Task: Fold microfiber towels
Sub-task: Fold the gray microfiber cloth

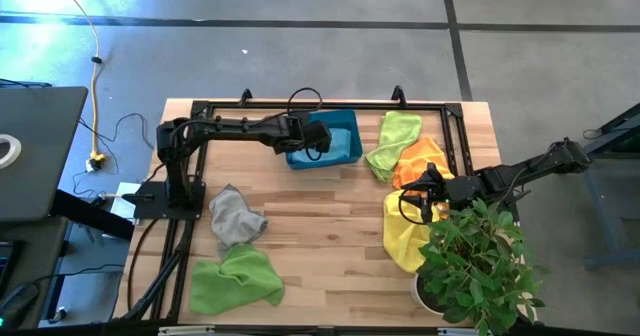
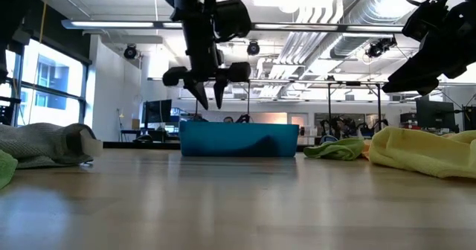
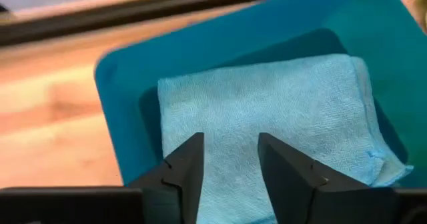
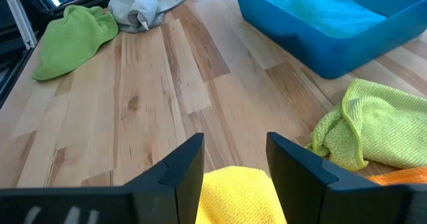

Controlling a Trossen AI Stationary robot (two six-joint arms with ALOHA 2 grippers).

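- Overhead, left gripper [image 1: 318,139] hangs above the teal bin [image 1: 345,154], fingers apart over a folded light blue towel [image 3: 280,117].
- Right gripper [image 1: 425,201] hovers fingers parted above the yellow towel [image 1: 400,231].

bright overhead light, blurred low foreground

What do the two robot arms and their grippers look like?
Both arms are dark, slim and jointed. The left arm carries a looping black cable near its wrist. The left gripper and right gripper each have two flat, angular black fingers.
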